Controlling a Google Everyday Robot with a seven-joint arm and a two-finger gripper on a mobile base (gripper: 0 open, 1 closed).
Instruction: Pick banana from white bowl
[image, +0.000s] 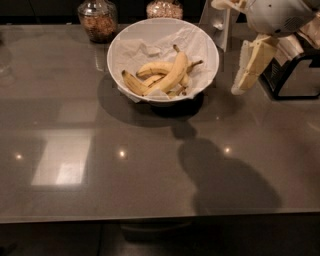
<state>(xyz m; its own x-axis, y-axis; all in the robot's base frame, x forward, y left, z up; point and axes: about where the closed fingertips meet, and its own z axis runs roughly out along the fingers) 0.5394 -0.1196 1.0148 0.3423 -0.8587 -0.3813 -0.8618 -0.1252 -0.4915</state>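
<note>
The white bowl (118, 49), lined with crumpled white paper, stands on the grey table at the back centre. Several bananas lie in it. The banana (173, 75), the longest and thickest, lies diagonally on top of the others with its dark stem pointing up and back. My gripper (246, 75) hangs in the air at the upper right, just to the right of the bowl's rim and above the table. It holds nothing and is apart from the bowl and the bananas.
Two glass jars of brown contents (98, 20) (163, 8) stand behind the bowl. A black-framed object (295, 75) sits at the right edge, behind the gripper. A white upright object (220, 22) stands behind the bowl's right side. The table's front edge (150, 219) runs along the bottom.
</note>
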